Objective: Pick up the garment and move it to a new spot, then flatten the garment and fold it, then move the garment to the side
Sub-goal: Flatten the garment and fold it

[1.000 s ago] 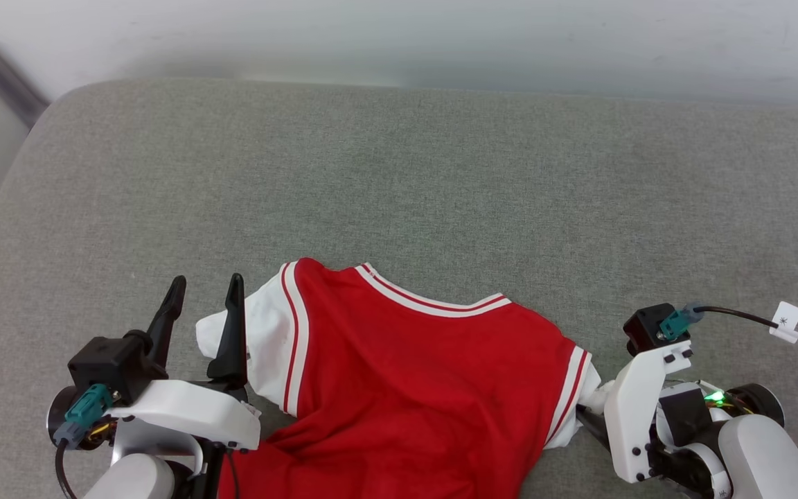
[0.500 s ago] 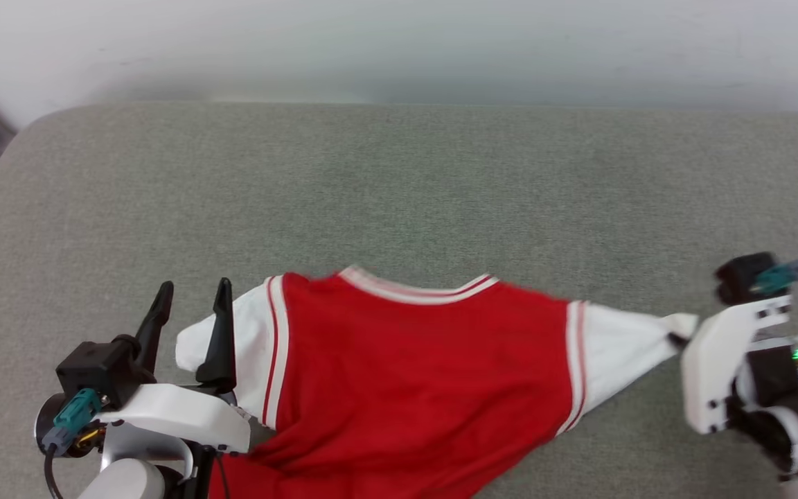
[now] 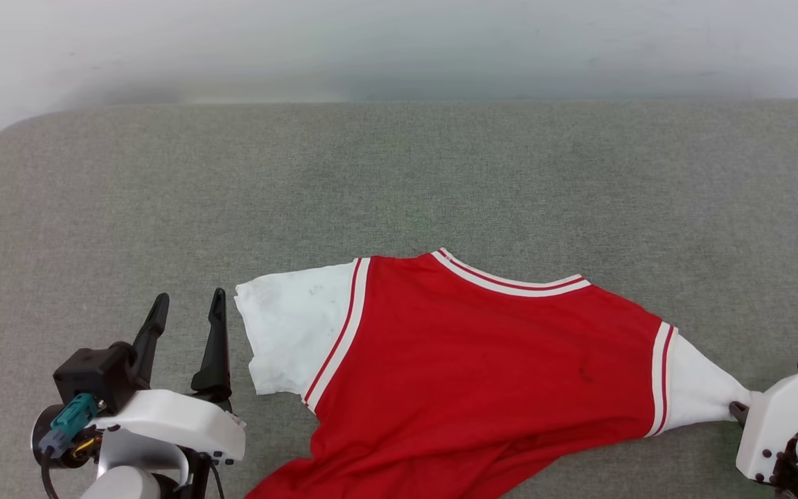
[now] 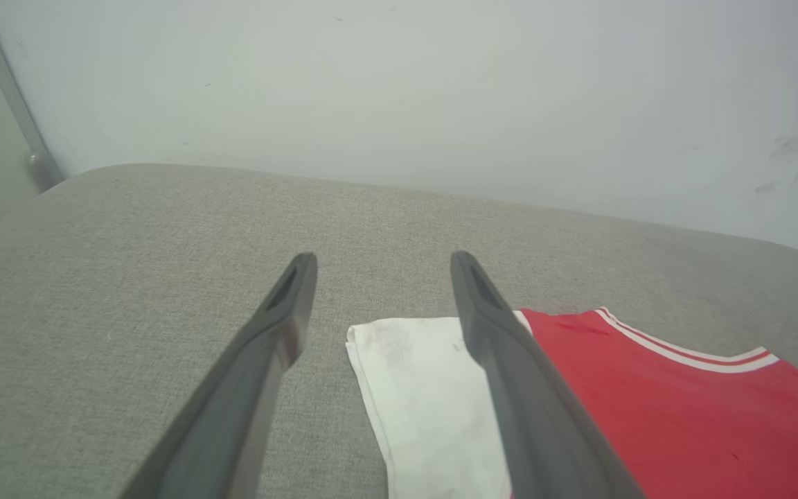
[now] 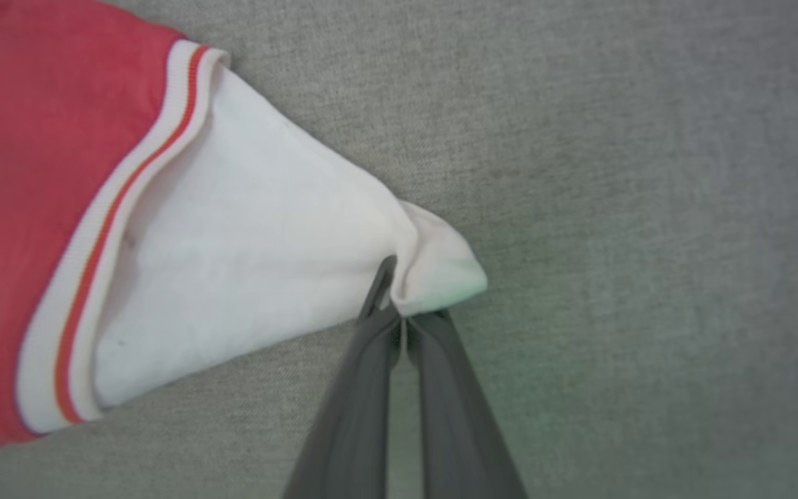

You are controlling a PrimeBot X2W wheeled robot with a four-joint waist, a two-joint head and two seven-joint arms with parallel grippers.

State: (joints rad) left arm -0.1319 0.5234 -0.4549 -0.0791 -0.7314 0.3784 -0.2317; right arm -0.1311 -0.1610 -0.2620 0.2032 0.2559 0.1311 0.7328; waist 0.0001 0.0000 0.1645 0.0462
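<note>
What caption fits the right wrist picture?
Right pincer shut on white sleeve tip of red jersey shirt, on grey fabric cushion.

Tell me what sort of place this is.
Likely indoors, on a sofa or bed: a grey fabric cushion against a plain white wall, with a red jersey lying on it.

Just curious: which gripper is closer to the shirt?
Right. The right gripper is shut on a white sleeve tip of the shirt; the left gripper stands open beside the other sleeve, holding nothing.

Head view high, downward, wrist views low, close, sharing garment
</note>
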